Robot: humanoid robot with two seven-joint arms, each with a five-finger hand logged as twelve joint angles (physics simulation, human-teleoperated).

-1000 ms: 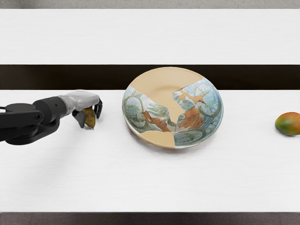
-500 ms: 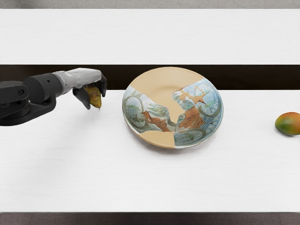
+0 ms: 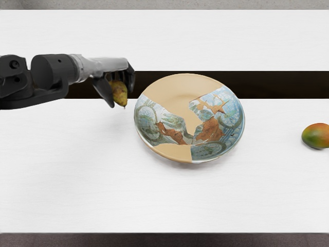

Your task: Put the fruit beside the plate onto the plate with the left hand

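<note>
The small yellow-brown fruit [image 3: 120, 93], pear-like and tapered downward, was pinched in the curled dark fingers of the left hand [image 3: 114, 81], just beside the upper-left rim of the plate [image 3: 175, 92]. One tan-and-blue patterned plate and two fruits were counted on the white table [image 3: 103, 175]. The second fruit, a red-green mango [image 3: 315, 136], was seen well apart at the right edge.

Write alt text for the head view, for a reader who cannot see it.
The left hand holds a yellowish fruit just left of a patterned plate on a white table. A mango lies near the table's right edge.
</note>
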